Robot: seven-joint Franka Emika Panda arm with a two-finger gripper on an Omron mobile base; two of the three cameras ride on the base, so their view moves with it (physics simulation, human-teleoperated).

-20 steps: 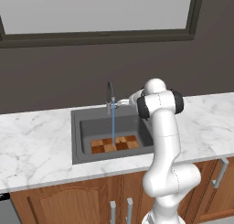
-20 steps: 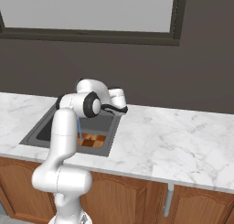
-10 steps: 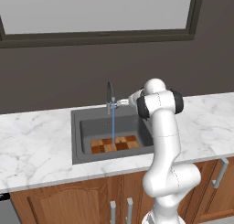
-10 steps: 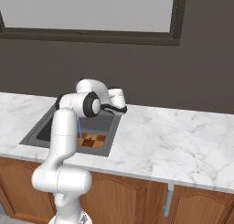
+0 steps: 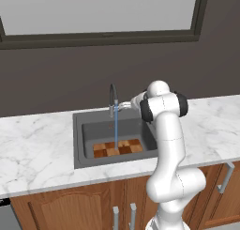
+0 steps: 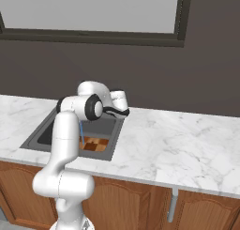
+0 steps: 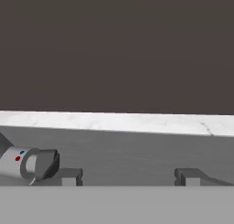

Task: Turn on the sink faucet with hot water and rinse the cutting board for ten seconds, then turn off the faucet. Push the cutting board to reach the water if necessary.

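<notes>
On the left stretch of the white marble tabletop (image 5: 37, 144) nothing needs handling; the work sits in the sink (image 5: 79, 140), a dark basin set into the stone. The cutting board (image 5: 117, 148) lies flat on the basin floor toward the front, and the water (image 5: 116, 130) drops in 1 thin blue line from the faucet (image 5: 112, 98) onto the board's middle squares, so the board looks well placed and likely needs no push. Judging by this, the rinse is running and the step in hand is the faucet's side lever (image 7: 29, 162), probably lining up to shut it off. To do that well, the lever should sit squarely between the 2 fingertips before any swing, and the swing should follow the lever's own arc so the tips do not slip off its rounded end.

Right of the spout, the gripper (image 5: 125, 105) is held level beside the faucet. In the hand view its 2 dark tips (image 7: 68, 176) stand well apart, with a wide gap between them, and the lever lies just outside the left tip, not between them. It pinches nothing; whether that tip touches the lever I cannot tell
</notes>
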